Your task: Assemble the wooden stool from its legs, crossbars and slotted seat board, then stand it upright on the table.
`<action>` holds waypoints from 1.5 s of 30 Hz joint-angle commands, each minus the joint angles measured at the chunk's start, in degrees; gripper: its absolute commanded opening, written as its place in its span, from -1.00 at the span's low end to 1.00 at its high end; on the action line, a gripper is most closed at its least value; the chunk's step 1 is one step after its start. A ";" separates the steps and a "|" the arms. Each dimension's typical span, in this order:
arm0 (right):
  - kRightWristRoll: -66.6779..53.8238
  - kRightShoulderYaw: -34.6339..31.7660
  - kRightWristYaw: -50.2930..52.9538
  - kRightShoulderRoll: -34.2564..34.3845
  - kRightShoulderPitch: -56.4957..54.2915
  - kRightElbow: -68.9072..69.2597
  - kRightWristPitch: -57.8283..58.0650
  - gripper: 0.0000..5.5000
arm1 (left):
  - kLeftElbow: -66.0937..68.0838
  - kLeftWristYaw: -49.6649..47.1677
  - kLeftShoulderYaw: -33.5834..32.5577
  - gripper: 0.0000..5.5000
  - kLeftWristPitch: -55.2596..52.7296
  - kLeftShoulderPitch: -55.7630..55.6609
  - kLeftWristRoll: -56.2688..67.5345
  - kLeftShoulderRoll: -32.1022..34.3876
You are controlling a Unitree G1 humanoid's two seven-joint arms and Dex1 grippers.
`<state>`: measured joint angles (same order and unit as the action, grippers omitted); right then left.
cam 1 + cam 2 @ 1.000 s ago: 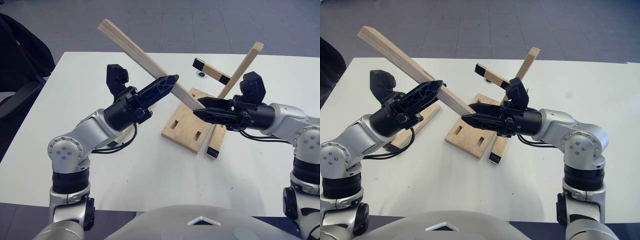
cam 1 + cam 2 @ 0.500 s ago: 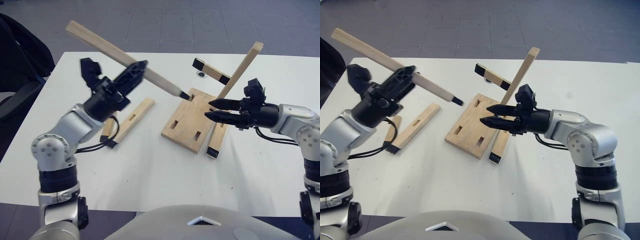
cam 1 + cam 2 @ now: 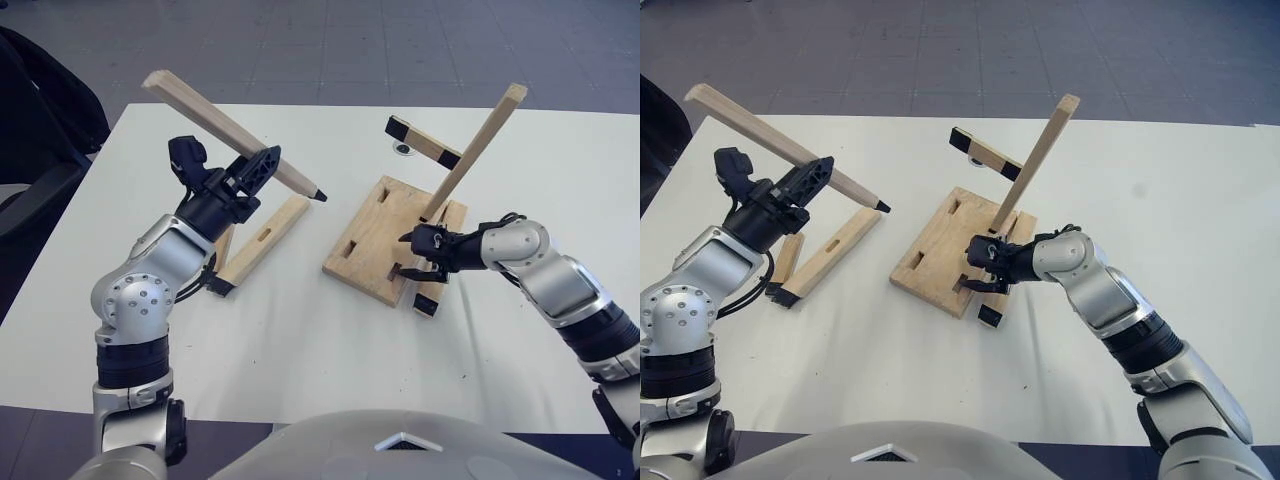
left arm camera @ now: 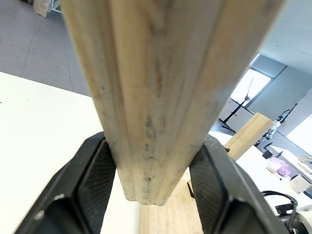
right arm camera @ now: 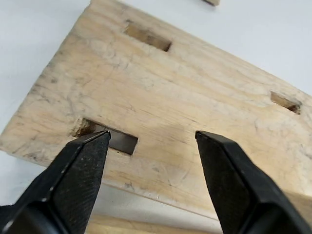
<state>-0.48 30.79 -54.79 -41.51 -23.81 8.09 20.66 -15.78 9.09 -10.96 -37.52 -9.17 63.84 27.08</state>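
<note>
My left gripper (image 3: pixel 266 163) is shut on a long wooden leg (image 3: pixel 200 105), held slanting in the air over the table's left half, its dark-tipped end (image 3: pixel 318 193) pointing at the slotted seat board (image 3: pixel 370 225). The left wrist view has that leg (image 4: pixel 146 87) clamped between both fingers. The seat board lies flat mid-table, with another leg (image 3: pixel 475 150) standing tilted in its far right slot. My right gripper (image 3: pixel 403 255) is open low over the board's near right edge. In the right wrist view its left finger is over a slot (image 5: pixel 114 140) in the seat board (image 5: pixel 195 107).
A slotted crossbar (image 3: pixel 265 238) lies left of the board, beside a shorter piece (image 3: pixel 218 250) under my left arm. A short black-ended crossbar is joined to the standing leg at the back. Another bar (image 3: pixel 430 290) lies beside the board's right edge. A dark chair (image 3: pixel 40 120) stands off the table's left.
My left arm drew the leg back to the left, away from the seat board. My right gripper backed off the leg's tip, opened, and dropped to the board's near right edge.
</note>
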 commanded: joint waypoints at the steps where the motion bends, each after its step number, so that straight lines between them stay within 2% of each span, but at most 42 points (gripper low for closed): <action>1: 8.15 3.39 -2.63 -1.07 -4.45 -2.53 -9.39 0.17 | -0.24 0.18 -1.00 -0.23 -0.94 -0.61 -1.22 -0.92; 6: 17.11 7.21 -5.38 -0.87 -7.77 -6.97 -23.84 0.17 | -0.09 0.55 -1.66 -0.23 -1.71 -0.93 -1.87 -1.37; 15: 10.40 8.11 -19.45 -6.53 -4.57 -8.04 -46.88 0.17 | 0.16 2.04 -1.27 -0.23 -3.03 -1.20 -2.75 -2.70; 18: 12.24 7.57 -20.05 -10.86 -5.78 -12.98 -62.85 0.17 | -0.68 2.57 -0.55 -0.23 -3.61 -0.23 -2.91 -3.59; 20: 18.34 7.34 -16.86 -11.88 -8.38 -19.28 -74.46 0.17 | -0.89 2.63 -0.28 -0.23 -3.68 0.10 -3.19 -4.25; 21: 25.61 6.84 -12.20 -11.45 -11.00 -24.37 -81.38 0.17 | -0.94 2.62 -0.22 -0.23 -3.69 0.27 -3.21 -4.60; 24: 38.66 5.85 -1.76 -8.44 -16.30 -34.08 -91.73 0.17 | -0.87 2.83 0.06 -0.23 -3.78 0.40 -3.43 -5.30; 30: 54.33 4.80 18.82 -1.94 -21.86 -40.71 -96.34 0.17 | -0.02 4.32 1.72 -0.23 -4.49 -1.01 -4.37 -6.36; 33: 51.84 1.99 22.43 -1.47 -24.07 -39.76 -94.21 0.17 | 0.10 4.61 1.51 -0.23 -4.70 -1.38 -4.76 -6.53; 37: 44.11 -0.08 19.25 -3.76 -24.58 -36.69 -89.47 0.17 | 0.16 4.61 1.29 -0.23 -4.74 -1.07 -5.31 -6.78; 42: 39.12 2.28 13.04 -5.78 -19.62 -30.76 -85.77 0.17 | -0.14 4.73 1.68 -0.23 -5.13 -0.85 -6.05 -7.28; 45: 33.54 -0.04 6.71 -6.58 -17.17 -33.15 -74.22 0.17 | 0.41 4.76 2.22 -0.23 -4.85 -1.32 -7.60 -7.68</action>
<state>37.04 32.72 -44.17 -46.76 -41.63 -23.26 -60.92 -15.90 13.48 -9.23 -42.25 -9.31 57.73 19.61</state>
